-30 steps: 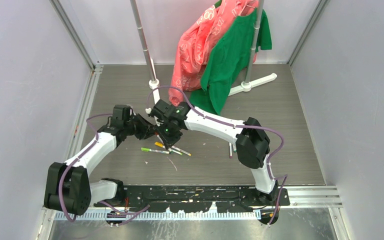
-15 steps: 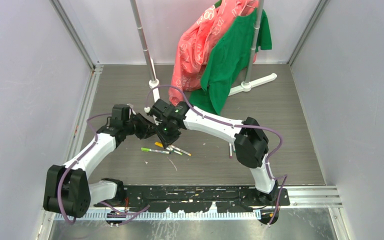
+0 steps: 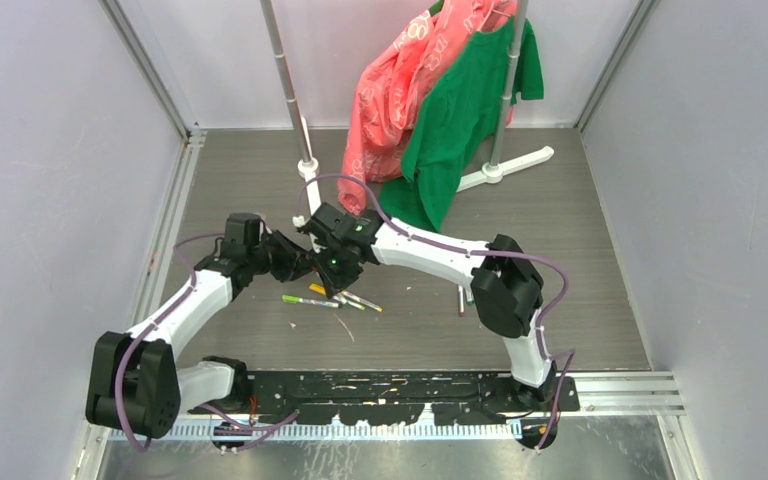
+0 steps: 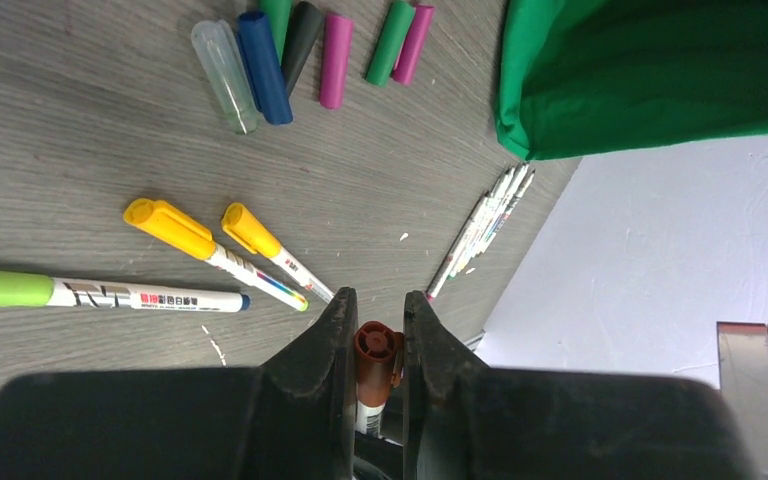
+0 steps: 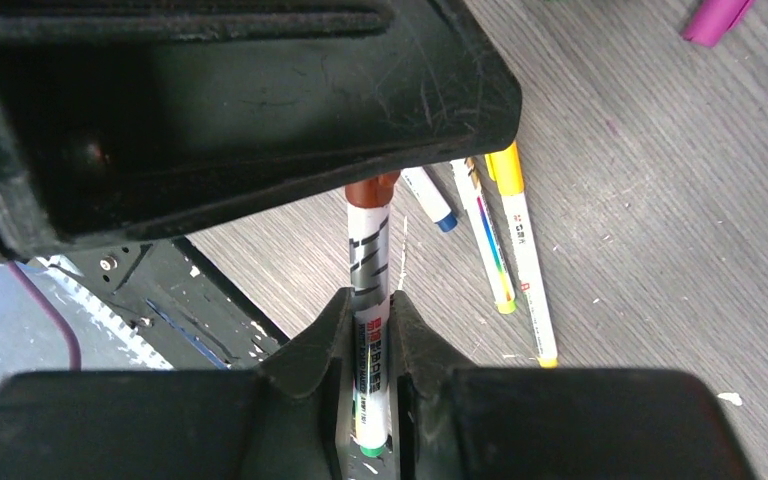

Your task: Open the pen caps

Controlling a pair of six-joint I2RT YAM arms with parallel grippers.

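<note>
**Two-arm grip on one pen, brown cap not off yet**

Left gripper (image 4: 375, 312) is pinched on the brown cap (image 4: 377, 345). Right gripper (image 5: 370, 305) is clamped on the white barrel of the same pen (image 5: 366, 250), so the pen hangs over the table (image 4: 80, 130) with one end in each gripper. My read: opposed grips let the arms pull apart along the pen, cap going with left, barrel with right. Cap looks seated, no gap showing in right wrist view.

Below the pen lie two yellow pens (image 4: 175, 228) and a green pen (image 4: 5, 287), all capped, likely next. Beyond the pen, loose caps (image 4: 263, 68) sit in a rough row, probably the drop spot. Off to one side of the pen is a bunch of thin pens (image 4: 480, 230) near the shirt (image 4: 660, 70), too small to tell if capped.

Risk: short hold on the cap, could slip if the pull goes off-axis
</note>
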